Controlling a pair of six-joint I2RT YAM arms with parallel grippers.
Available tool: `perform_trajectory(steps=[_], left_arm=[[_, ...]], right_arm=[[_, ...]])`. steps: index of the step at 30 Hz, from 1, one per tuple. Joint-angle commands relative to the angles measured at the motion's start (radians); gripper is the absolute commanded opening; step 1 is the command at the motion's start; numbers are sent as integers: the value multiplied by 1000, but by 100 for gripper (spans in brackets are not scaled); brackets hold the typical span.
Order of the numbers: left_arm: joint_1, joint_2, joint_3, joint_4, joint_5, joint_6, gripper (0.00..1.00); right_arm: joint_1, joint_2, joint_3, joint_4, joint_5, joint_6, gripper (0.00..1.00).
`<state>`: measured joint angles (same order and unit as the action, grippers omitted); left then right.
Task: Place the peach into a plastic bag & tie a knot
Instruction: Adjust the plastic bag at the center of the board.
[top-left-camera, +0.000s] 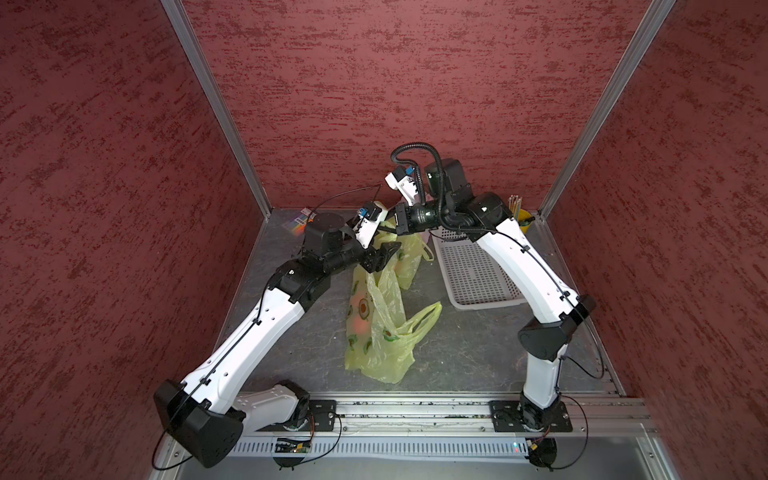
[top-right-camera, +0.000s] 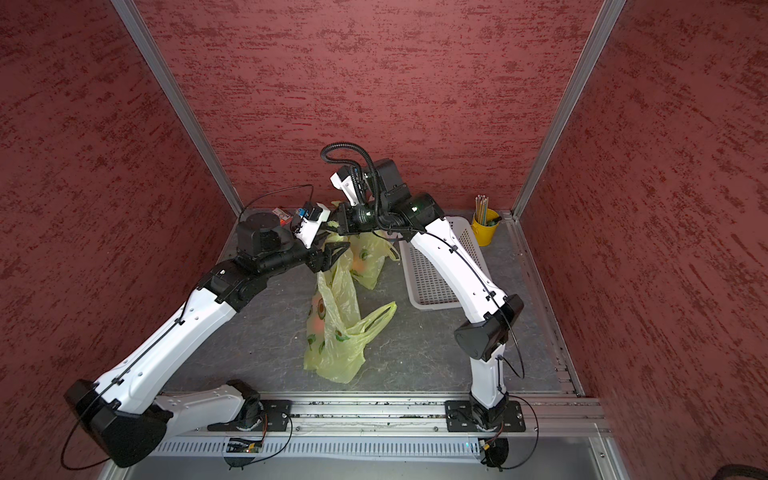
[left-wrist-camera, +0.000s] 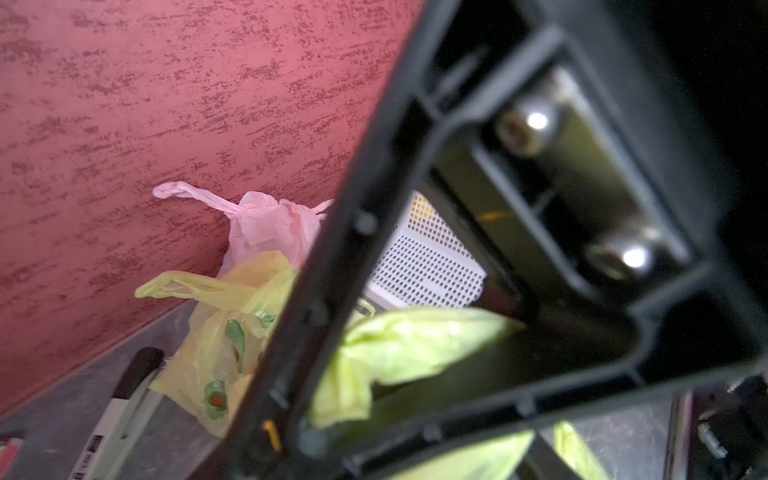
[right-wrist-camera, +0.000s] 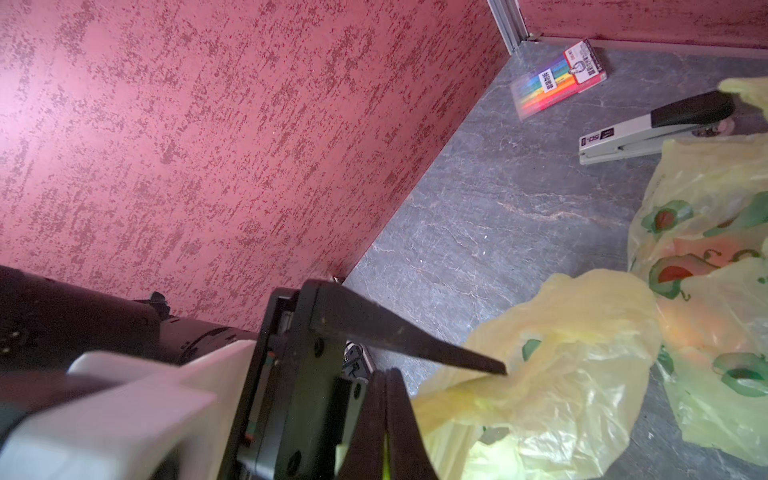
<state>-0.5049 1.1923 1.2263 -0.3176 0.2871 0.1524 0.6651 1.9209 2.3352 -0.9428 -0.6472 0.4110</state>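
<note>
A yellow plastic bag (top-left-camera: 384, 332) with avocado prints lies mid-table in both top views, its upper part drawn up toward the two grippers. The peach (top-left-camera: 360, 322) glows orange through its film near the bottom. My left gripper (top-left-camera: 384, 253) stands over the bag's raised neck with jaws apart; in the left wrist view, bag film (left-wrist-camera: 415, 340) lies between them. One of its fingers (right-wrist-camera: 415, 349) touches the bag (right-wrist-camera: 540, 374) in the right wrist view. My right gripper (right-wrist-camera: 386, 376) is shut on a thin strip of the bag, held up behind the left one (top-left-camera: 400, 226).
A second yellow avocado bag (top-left-camera: 409, 257), with orange showing inside, lies just behind, and a pink bag (left-wrist-camera: 266, 224) is against the back wall. A white perforated basket (top-left-camera: 478, 266) and a yellow pencil cup (top-left-camera: 521, 220) are at the back right. A stapler (right-wrist-camera: 652, 124) and a marker pack (right-wrist-camera: 557, 79) sit at the back left.
</note>
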Motion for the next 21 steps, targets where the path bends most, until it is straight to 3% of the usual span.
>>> perform_trajectory(steps=[1, 3, 5, 6, 8, 10, 13, 16, 21], left_arm=[[3, 17, -24, 122, -28, -36, 45], [5, 30, -21, 132, -18, -54, 30], [3, 42, -15, 129, -27, -64, 7], [5, 46, -13, 128, -39, -73, 0], [8, 47, -15, 124, -62, -81, 0], [15, 42, -22, 113, -93, -94, 0], [34, 23, -42, 95, -146, -125, 0], [63, -8, -71, 91, -183, -161, 0], [100, -48, -97, 70, -231, -192, 0]], right_arm=[[4, 0, 32, -14, -14, 1, 0], [3, -2, 31, -16, -7, 5, 0], [4, -9, 32, -16, 9, 8, 0], [2, -14, 32, -19, 31, 10, 1], [-2, -30, 31, -29, 104, 19, 23], [-10, -64, 16, -45, 234, 30, 51], [-27, -190, -140, 19, 410, 59, 71], [-61, -377, -418, 162, 464, 116, 81], [-73, -617, -786, 259, 459, 206, 84]])
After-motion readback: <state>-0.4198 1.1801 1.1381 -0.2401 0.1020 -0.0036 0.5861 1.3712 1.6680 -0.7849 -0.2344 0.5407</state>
